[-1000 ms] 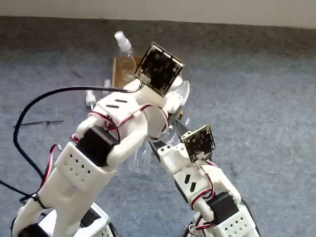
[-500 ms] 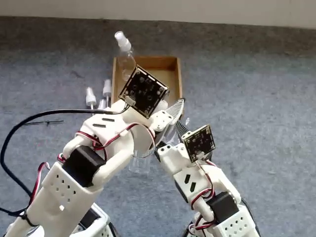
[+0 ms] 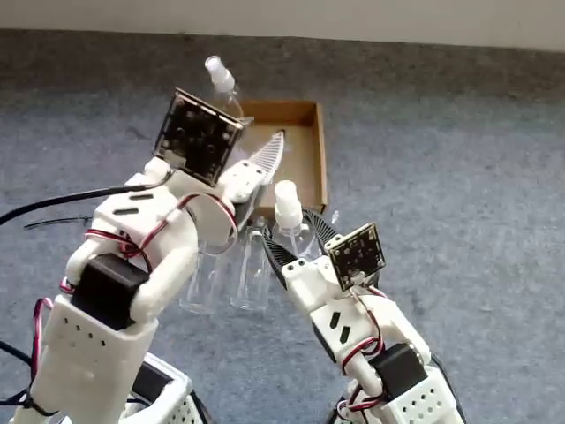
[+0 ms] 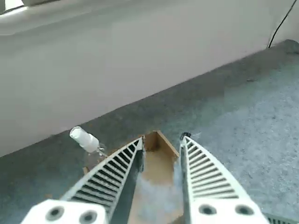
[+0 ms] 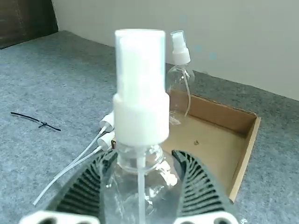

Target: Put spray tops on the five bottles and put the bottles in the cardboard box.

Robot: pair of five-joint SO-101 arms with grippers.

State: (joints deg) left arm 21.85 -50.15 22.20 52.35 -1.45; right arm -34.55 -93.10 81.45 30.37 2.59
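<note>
Grips a spray-topped bottle [image 5: 140, 184] upright with the right gripper [image 5: 142, 161] just short of the box [image 3: 315, 150], holds the left gripper [image 4: 161, 137] spread and empty toward that box, a second topped bottle [image 3: 225, 99] at its far corner, loose tops [image 5: 107, 125] alongside.

**High view:** fixed above and behind me, looking down and forward over the grey worktop [image 3: 459, 177] to the far wall [image 3: 353, 18].
**Left wrist view:** raised, looking forward and down past my left tool [image 4: 162, 138] onto the cardboard box [image 4: 159, 163].
**Right wrist view:** low, looking level past my right tool [image 5: 145, 156], very close to the bottle [image 5: 140, 93] between its fingers.
All three share the cardboard box.
</note>
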